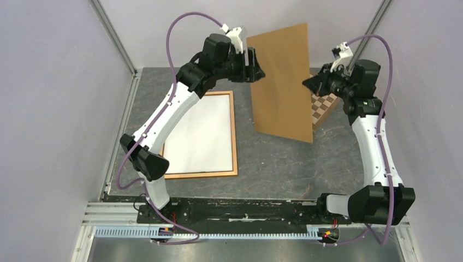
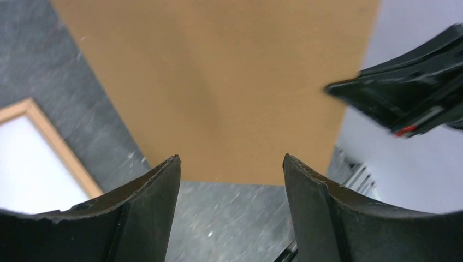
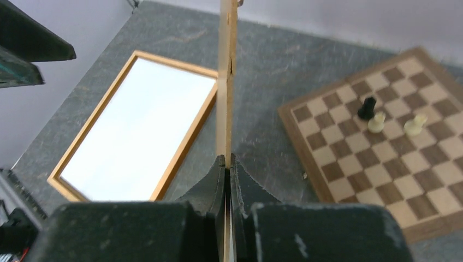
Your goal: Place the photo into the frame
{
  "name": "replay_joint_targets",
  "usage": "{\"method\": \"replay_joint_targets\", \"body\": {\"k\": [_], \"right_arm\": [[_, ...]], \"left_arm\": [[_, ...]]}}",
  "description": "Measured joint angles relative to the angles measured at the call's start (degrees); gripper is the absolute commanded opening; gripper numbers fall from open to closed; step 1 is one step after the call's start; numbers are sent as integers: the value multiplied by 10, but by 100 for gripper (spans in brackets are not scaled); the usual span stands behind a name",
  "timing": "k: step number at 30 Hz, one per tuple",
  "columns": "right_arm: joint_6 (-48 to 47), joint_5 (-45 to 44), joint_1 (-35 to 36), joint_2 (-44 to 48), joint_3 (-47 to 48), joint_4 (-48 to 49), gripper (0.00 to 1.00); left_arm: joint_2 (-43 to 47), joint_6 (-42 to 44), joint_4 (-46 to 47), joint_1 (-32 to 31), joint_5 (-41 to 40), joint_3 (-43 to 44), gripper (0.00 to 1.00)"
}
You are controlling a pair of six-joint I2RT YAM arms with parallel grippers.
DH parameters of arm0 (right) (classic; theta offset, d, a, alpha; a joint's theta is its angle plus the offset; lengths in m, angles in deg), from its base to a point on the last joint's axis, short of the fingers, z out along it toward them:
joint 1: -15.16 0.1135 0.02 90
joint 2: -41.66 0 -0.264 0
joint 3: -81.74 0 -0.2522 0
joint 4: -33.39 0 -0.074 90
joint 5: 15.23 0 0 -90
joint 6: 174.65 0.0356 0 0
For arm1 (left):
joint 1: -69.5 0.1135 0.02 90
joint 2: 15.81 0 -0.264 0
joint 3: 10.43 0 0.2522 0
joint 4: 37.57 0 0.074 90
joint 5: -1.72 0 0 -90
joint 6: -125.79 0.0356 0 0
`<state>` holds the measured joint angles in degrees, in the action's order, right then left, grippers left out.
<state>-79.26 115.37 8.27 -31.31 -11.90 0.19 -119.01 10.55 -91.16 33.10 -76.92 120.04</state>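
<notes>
Brown board (image 1: 281,82) upright, R gripper (image 3: 226,159) clamped on its edge, L gripper (image 2: 231,161) spread wide, empty, photo (image 1: 199,136) white-side-up in frame (image 1: 235,131).

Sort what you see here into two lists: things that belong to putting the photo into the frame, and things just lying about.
Belong to the job: frame, lying flat; photo, seemingly the white sheet inside it; backing board, held upright by the right gripper; left gripper, open beside the board.

Just lying about: chessboard; black chess piece and two pale chess pieces on it.
</notes>
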Motion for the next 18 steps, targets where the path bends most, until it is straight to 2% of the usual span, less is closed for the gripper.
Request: {"method": "replay_joint_targets", "body": {"k": [4, 7, 11, 18], "right_arm": [[-5, -53, 48, -13, 60, 2, 0], [-17, -109, 89, -28, 94, 3, 0], [-49, -197, 173, -34, 102, 3, 0], [-87, -293, 296, -48, 105, 17, 0]], "left_arm": [[-25, -21, 1, -21, -15, 105, 75], [-28, -30, 2, -30, -20, 142, 75], [-30, -37, 5, -29, -20, 148, 75], [-38, -62, -1, -23, -22, 132, 75]]}}
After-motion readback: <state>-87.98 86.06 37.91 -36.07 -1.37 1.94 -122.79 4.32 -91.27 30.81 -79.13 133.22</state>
